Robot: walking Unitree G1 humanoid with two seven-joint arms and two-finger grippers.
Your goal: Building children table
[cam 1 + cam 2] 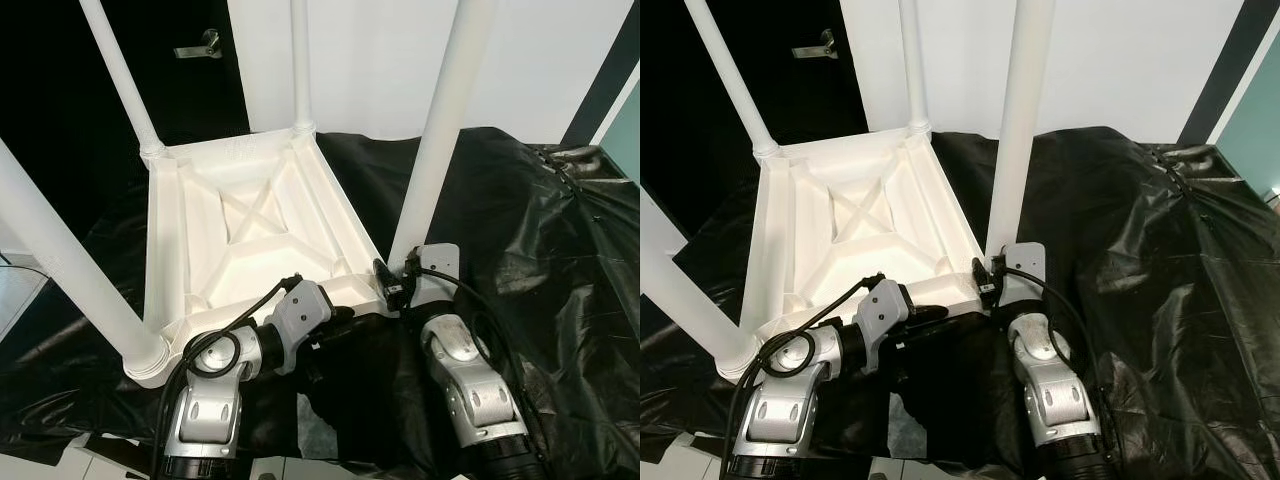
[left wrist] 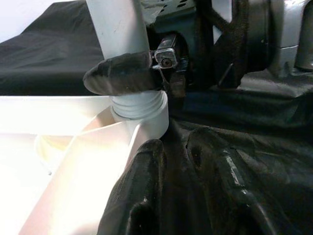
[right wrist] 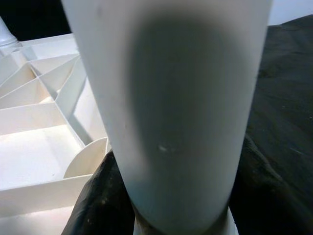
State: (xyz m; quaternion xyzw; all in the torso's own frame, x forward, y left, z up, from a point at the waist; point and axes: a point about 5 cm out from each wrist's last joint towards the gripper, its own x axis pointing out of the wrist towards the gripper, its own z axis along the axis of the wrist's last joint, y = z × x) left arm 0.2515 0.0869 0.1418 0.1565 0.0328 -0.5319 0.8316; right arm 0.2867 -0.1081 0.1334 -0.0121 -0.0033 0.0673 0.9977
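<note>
- The white children's table lay upside down on a black plastic sheet, ribbed underside showing, four legs pointing up.
- My right pincer was clamped around the base of the near right leg, just above its threaded socket.
- That leg's long axis ran vertical, straight up out of the pincer.
- My left pincer was closed and empty, fingertips just beside the same corner socket.
- The right arm was the nearer one; I judged the leg needed twisting home.
</note>
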